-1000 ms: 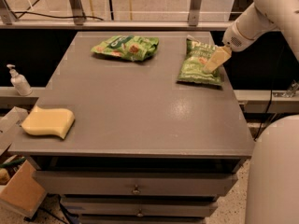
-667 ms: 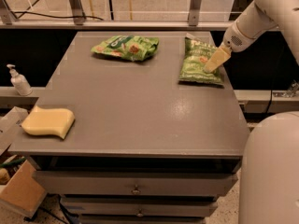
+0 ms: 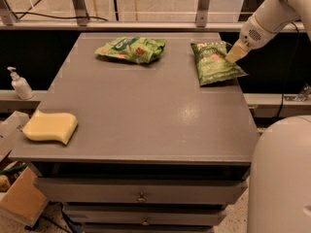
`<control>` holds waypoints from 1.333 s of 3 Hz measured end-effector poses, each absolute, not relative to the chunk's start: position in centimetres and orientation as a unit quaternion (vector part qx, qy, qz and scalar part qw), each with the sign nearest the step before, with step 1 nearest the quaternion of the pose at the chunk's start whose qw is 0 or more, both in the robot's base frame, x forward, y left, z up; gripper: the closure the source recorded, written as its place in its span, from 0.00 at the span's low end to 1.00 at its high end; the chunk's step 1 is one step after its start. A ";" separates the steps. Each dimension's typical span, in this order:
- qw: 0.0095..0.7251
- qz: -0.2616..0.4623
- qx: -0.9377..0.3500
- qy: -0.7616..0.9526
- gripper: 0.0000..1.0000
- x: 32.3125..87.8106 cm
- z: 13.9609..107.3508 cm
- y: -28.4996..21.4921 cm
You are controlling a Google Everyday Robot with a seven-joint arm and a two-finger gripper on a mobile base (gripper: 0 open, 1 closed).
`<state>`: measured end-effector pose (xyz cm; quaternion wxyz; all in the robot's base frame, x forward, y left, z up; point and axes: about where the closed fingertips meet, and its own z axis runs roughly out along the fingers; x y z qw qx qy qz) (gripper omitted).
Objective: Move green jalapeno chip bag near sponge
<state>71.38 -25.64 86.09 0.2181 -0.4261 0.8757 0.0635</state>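
Presently, tool at green jalapeno chip bag.

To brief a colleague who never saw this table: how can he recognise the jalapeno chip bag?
On the grey table, look at the far right corner. The green jalapeno chip bag lies there, with the gripper at its right edge. It is dull olive; the other bag, further left, is brighter green.

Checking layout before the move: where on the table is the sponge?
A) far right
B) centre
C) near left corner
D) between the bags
C: the sponge lies at the near left corner of the table; the claw is at the far right, at the edge of the green jalapeno chip bag.
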 end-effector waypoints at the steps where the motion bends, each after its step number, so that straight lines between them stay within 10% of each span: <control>1: 0.224 0.077 -0.430 0.871 1.00 69.8 88.4 -25.2; 4: 0.227 0.186 -0.464 0.836 1.00 63.1 90.5 -20.1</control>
